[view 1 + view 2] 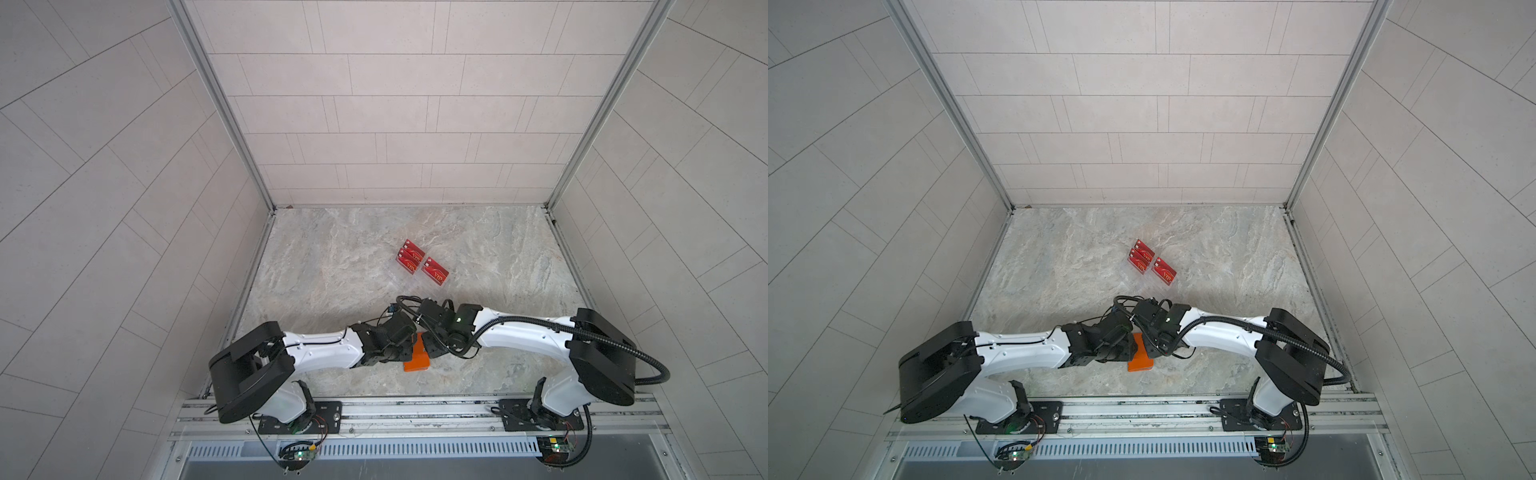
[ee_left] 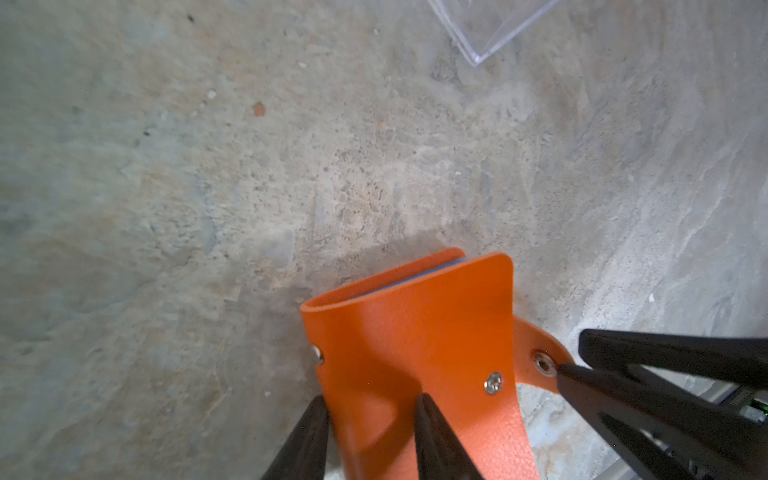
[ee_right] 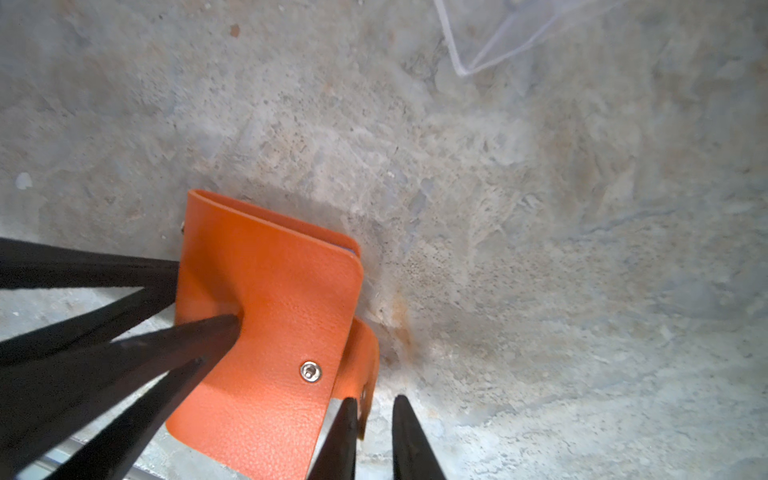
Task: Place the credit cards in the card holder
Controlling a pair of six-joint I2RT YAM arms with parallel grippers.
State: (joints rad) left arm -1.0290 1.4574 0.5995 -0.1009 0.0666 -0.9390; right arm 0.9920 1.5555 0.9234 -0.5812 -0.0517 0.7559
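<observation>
Low centre frame, the orange card holder [image 1: 417, 360] lies lengthwise front to back, its spine edge pinched in the left claw [image 2: 372, 399] and its strap [image 3: 365, 353] beside the narrowly parted right claw [image 3: 376, 399]. Beyond it is open worktop [image 1: 332, 270], then red cards [image 1: 434, 272] in a clear rack [image 2: 490, 33].

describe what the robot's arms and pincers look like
The left arm and right arm have white shells, black joints and large black boxy housings. A black corrugated cable runs along the right arm, and thin black wires loop near the wrists. The left pincer and right pincer each have two slim, tapered matte-black fingers.
</observation>
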